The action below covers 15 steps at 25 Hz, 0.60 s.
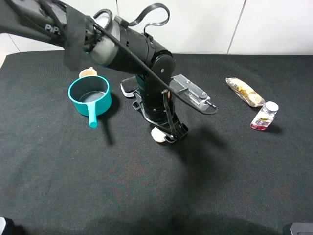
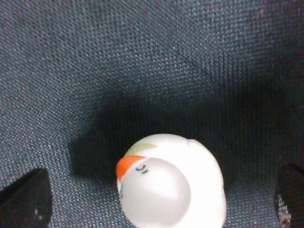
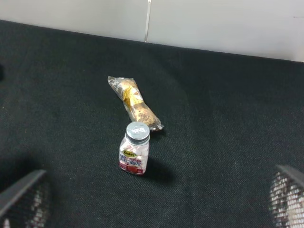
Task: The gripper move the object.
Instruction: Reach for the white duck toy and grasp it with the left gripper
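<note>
I'm seeing the left gripper [image 1: 164, 132] down at mid-table, jaws standing wide apart and gripping nothing. The white lump [image 2: 170, 185] is sitting on the black cloth [image 1: 234, 176] between the fingers [image 2: 23, 202], with a gap showing on both sides. It's lying right of the teal pot [image 1: 89, 95], apart from it. The right gripper [image 3: 154, 204] is hanging empty with jaws spread too, facing the small bottle [image 3: 134, 154] and snack packet [image 3: 135, 104].
</note>
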### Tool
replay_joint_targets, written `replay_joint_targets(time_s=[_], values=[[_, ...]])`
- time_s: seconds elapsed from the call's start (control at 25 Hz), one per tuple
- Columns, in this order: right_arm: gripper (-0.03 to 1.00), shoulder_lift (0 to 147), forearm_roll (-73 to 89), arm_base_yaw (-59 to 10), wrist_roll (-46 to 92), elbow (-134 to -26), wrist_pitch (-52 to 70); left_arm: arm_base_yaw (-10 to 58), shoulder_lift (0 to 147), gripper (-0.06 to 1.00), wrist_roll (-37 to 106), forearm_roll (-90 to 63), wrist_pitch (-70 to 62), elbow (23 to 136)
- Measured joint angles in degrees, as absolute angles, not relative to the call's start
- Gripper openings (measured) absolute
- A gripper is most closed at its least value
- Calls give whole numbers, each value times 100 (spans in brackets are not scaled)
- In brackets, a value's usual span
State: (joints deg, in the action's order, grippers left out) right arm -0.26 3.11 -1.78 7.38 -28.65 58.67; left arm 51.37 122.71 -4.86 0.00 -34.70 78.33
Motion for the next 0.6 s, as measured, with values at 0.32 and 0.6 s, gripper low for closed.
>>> replay_joint_targets(time_s=[0.32, 0.6], values=[[69, -26, 322, -178, 738, -2865, 5867, 5137, 12340, 99, -486, 33, -3459, 7833], [69, -26, 322, -178, 738, -2865, 5867, 5137, 12345, 99, -486, 33, -3421, 7833]])
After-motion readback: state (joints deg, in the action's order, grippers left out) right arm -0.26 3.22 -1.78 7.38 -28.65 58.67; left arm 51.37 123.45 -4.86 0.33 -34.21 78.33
